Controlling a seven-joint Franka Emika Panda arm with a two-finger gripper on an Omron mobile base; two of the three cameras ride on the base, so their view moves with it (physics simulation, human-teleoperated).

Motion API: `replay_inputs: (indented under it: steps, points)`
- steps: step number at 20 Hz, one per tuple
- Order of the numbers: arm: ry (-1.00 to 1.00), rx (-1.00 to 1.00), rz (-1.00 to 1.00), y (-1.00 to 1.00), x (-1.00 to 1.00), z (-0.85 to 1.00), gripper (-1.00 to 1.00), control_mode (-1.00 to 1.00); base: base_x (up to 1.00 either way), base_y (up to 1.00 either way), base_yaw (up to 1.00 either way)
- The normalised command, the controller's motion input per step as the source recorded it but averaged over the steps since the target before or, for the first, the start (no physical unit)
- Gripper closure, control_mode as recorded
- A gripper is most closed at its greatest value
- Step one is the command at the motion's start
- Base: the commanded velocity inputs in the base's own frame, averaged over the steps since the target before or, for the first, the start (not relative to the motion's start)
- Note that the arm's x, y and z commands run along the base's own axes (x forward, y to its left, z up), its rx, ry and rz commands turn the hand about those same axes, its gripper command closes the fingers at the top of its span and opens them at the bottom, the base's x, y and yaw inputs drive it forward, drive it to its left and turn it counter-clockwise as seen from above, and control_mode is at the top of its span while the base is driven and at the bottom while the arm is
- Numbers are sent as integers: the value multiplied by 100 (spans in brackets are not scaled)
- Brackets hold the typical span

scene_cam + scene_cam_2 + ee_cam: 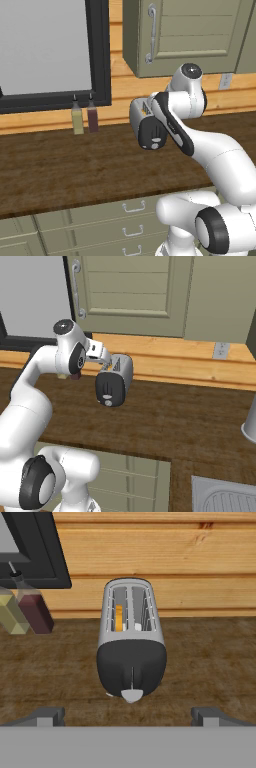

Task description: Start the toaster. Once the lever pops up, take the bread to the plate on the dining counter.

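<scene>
**Toaster dead ahead, lever end facing you**

Gripper [128, 717] is wide open and empty. The toaster [131, 643] sits on the wooden worktop [210, 657] against the wall, straight in front of the fingers, its long axis running away from you. Its black end panel faces the hand, with the lever [132, 695] low and centred on it. Bread [119, 618] sits in the left slot. Push straight in, then down.
</scene>
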Motion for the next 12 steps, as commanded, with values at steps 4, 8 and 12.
replay_inputs:
  steps: [4,8,12]
  points:
    - [0,0,0,0,0,0,-100,-100,0,0,0]
    - [0,0,0,0,0,0,-100,-100,0,0,0]
    - [0,0,0,0,0,0,-100,-100,0,0,0]
